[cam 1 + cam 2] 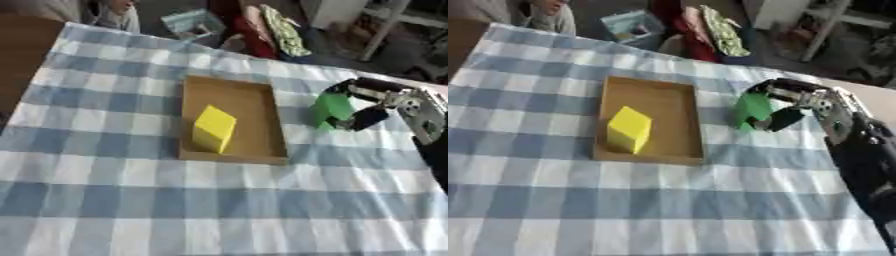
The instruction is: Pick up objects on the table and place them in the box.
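Checked cloth (131,200): right hand (376,107) grips green block (331,107).

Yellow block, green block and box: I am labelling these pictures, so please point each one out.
yellow block (213,128): left eye view, on its front face.
green block (332,107): left eye view, on its bare green side, left of the robot hand's fingers.
box (274,124): left eye view, on its right wall.

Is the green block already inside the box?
No. The green block is outside the box, held by the right hand.
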Available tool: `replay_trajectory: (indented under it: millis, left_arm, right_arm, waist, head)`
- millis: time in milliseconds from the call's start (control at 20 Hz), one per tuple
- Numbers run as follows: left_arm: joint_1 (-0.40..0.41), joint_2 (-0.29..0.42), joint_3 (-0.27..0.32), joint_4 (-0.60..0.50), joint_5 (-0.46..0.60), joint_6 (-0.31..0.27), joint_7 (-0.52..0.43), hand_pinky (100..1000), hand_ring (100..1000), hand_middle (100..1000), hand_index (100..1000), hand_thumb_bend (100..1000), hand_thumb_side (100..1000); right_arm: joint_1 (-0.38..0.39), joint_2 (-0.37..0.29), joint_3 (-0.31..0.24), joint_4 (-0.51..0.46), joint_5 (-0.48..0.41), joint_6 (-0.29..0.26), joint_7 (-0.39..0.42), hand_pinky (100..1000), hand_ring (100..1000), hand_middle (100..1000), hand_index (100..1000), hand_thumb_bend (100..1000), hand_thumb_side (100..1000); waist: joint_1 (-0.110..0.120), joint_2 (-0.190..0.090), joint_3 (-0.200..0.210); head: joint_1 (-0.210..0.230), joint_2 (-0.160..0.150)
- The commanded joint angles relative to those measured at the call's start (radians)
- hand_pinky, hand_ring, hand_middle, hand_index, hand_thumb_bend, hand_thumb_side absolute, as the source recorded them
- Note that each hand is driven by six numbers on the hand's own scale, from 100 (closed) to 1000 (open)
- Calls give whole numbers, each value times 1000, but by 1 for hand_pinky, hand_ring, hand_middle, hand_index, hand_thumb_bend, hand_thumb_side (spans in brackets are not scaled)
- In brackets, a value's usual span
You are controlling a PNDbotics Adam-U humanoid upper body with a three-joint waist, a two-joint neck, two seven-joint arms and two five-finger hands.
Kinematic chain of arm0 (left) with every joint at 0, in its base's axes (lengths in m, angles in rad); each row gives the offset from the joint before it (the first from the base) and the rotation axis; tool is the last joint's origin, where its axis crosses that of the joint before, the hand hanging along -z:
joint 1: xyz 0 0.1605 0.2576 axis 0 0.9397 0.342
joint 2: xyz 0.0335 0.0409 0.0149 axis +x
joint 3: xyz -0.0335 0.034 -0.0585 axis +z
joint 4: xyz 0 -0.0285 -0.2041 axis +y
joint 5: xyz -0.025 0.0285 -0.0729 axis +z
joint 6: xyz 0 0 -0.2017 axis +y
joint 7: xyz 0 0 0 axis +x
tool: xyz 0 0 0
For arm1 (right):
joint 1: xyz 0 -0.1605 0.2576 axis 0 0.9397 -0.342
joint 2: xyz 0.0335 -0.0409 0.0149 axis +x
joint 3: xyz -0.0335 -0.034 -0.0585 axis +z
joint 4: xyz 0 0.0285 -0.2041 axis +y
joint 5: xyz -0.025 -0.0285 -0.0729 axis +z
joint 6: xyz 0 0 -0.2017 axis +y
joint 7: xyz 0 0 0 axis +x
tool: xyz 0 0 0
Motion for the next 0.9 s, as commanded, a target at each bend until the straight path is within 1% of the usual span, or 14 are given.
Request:
replay_trajectory:
  millis: [50,250,500,700,900]
  left_arm:
    - [-3,13,16,-18,0,6,3,662,516,500,707,176,424]
    - [3,14,17,-18,2,10,5,662,516,500,707,176,425]
    - [9,14,15,-18,5,13,4,662,516,499,707,175,425]
    - [11,8,12,-18,11,14,0,662,516,499,706,174,423]
    - [5,1,6,-18,20,17,-8,662,516,499,706,168,424]
  right_arm:
    - [-12,-45,-16,-23,-27,2,-45,810,799,443,643,100,244]
    - [-24,-47,-16,-60,-80,-8,-71,810,796,429,633,100,208]
    - [-57,-33,-6,-117,-155,-20,-60,814,797,429,635,100,174]
    - [-94,11,4,-139,-187,-21,-42,816,797,430,638,100,153]
    - [-126,63,18,-144,-183,-21,-24,817,798,434,644,100,151]
  waist:
    - [12,-24,-6]
    - [13,-32,-16]
    - [14,-44,-19]
    - [18,-52,-13]
    - [19,-58,5]
  head:
    - [4,-11]
    - [8,-5]
    - [9,3]
    - [6,9]
    - [-2,12]
